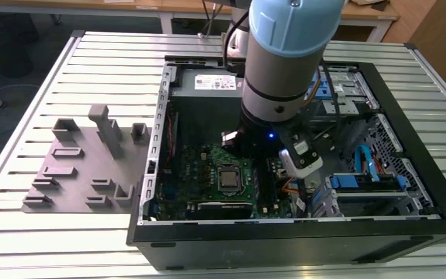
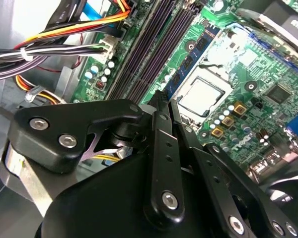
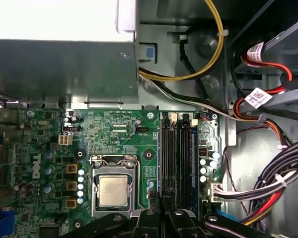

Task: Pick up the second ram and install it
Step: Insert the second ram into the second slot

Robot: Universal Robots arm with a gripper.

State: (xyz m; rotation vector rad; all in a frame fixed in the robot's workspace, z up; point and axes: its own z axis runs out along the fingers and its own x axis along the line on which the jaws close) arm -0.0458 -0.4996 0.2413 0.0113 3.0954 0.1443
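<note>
While pincer [image 2: 166, 100] over motherboard [image 3: 114, 130], open case [image 1: 285, 245] on slatted table [image 1: 48, 87], desks [image 1: 362, 16] behind.

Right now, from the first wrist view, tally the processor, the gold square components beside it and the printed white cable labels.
Processor: 1
Gold square components: 3
Printed white cable labels: 2
Total: 6
</note>
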